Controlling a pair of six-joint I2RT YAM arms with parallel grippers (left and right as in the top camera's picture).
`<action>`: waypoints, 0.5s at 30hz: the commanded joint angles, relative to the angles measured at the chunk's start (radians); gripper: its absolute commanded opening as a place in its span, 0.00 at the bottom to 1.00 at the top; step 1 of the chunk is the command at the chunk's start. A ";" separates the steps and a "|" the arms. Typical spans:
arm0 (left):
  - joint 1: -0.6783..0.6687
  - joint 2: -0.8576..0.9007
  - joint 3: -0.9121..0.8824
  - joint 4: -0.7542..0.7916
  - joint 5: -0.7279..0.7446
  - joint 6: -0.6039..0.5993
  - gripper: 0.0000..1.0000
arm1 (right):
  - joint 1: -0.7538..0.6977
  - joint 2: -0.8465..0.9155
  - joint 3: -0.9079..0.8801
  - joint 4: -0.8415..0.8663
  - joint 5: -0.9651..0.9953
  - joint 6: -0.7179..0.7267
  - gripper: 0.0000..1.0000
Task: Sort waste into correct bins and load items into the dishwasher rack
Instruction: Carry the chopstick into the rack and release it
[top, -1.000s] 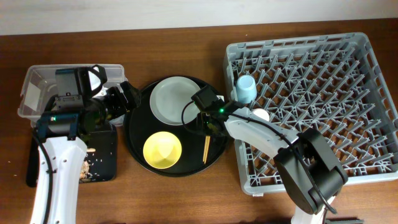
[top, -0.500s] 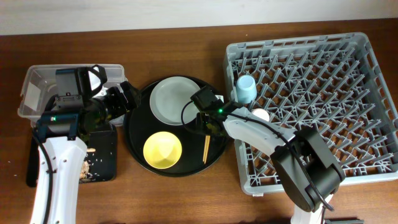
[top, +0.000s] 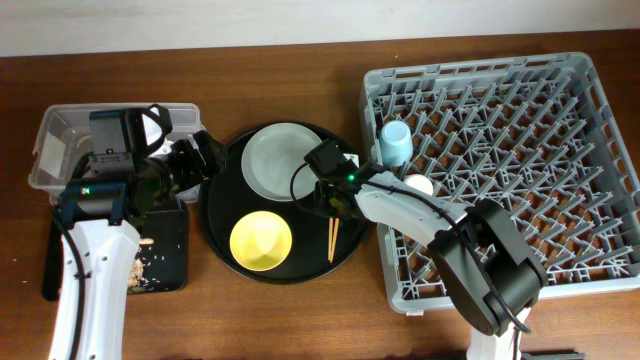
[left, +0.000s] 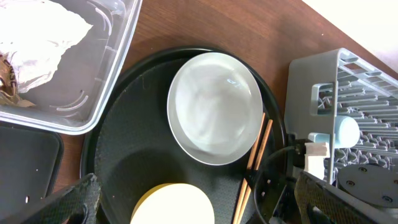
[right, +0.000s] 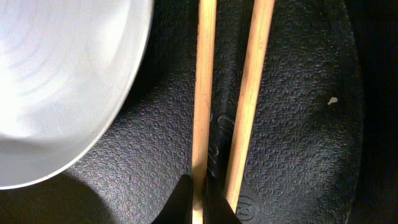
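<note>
Overhead, the right pincer (top: 330, 203) sits low over the right side of the round black tray (top: 215, 215), at the upper end of the chopsticks (top: 331, 238), which lie side by side just right of the yellow bowl (top: 262, 240) and below the pale plate (top: 280, 160). In the right wrist view its two dark fingertips, at the bottom edge of the frame, are pinched narrow around the left stick, while the right stick lies free, touching the tray just beside them. The left pincer (top: 200, 158) hangs spread wide over the tray's upper left edge, holding nothing, well apart from the chopsticks. The crumpled napkin (left: 37, 31) lies in the clear tub (top: 60, 130) at upper left, and a light blue cup (top: 394, 140) stands in the dishwasher rack (top: 520, 140) at its left edge.
</note>
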 joint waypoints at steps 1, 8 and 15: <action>0.002 -0.002 0.004 0.002 -0.004 0.012 0.99 | 0.003 0.020 0.008 -0.012 0.012 0.004 0.04; 0.002 -0.002 0.004 0.002 -0.004 0.012 0.99 | -0.017 -0.107 0.135 -0.067 0.012 -0.007 0.04; 0.002 -0.002 0.004 0.002 -0.004 0.012 0.99 | -0.143 -0.260 0.246 -0.329 0.012 -0.214 0.04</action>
